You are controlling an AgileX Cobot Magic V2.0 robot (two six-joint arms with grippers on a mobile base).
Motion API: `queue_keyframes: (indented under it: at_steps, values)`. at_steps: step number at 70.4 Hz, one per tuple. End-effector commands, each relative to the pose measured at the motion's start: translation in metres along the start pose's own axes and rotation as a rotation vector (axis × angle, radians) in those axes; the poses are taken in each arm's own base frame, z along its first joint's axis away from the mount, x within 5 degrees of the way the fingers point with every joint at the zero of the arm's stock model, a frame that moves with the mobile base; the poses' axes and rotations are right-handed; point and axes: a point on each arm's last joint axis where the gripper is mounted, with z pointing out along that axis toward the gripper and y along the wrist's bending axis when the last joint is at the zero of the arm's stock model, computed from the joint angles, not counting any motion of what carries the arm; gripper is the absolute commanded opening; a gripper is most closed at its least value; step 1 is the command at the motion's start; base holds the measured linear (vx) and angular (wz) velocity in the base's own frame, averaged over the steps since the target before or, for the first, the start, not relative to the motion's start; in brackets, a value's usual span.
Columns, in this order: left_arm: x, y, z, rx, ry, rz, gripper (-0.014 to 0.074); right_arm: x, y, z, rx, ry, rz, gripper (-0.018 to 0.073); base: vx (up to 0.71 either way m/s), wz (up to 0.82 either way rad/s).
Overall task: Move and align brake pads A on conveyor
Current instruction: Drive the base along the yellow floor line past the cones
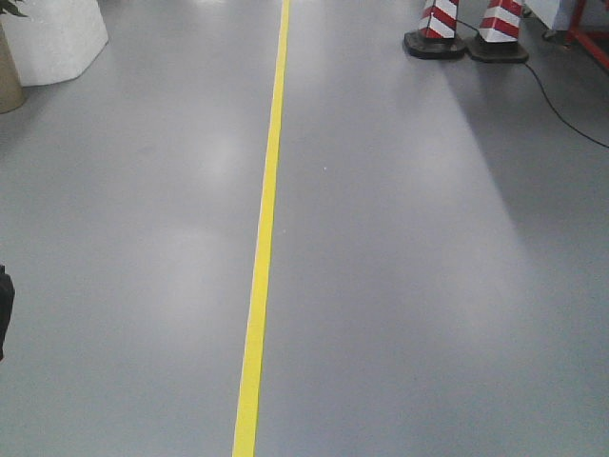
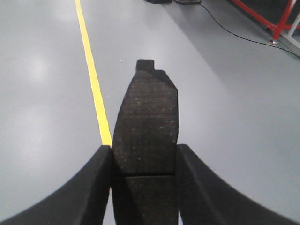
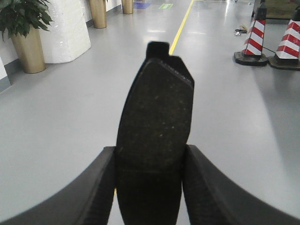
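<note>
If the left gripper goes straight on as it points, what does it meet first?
The brake pad in the left gripper would likely reach bare grey floor, right of the yellow line. Depth is unclear.

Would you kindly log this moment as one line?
left claw: shut on left-held pad | right claw: shut on right-held pad | conveyor: unseen | grey floor, yellow line

Gritty matt dark brake pad point(image 2: 147, 126), smooth semi-gloss grey floor point(image 1: 428, 286)
</note>
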Motion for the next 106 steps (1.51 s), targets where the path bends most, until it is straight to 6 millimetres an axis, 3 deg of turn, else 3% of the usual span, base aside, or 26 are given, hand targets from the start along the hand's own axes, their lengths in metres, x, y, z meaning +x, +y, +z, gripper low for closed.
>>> queue_keyframes:
  at_steps: [1,106]
  values:
    - [-0.0172,-0.0036,-0.0043,0.028,-0.114,-0.003,-0.0006,-0.0178,-0.0004,-0.0031,0.005,-0.118,-0.003,-0.0002,0.7,0.09]
    - [-0.0171,-0.0036,-0.0043,0.028,-0.114,-0.003,-0.0006,-0.0179,-0.0004,-0.0031,0.005,-0.119,-0.002,-0.0002,0.75,-0.03]
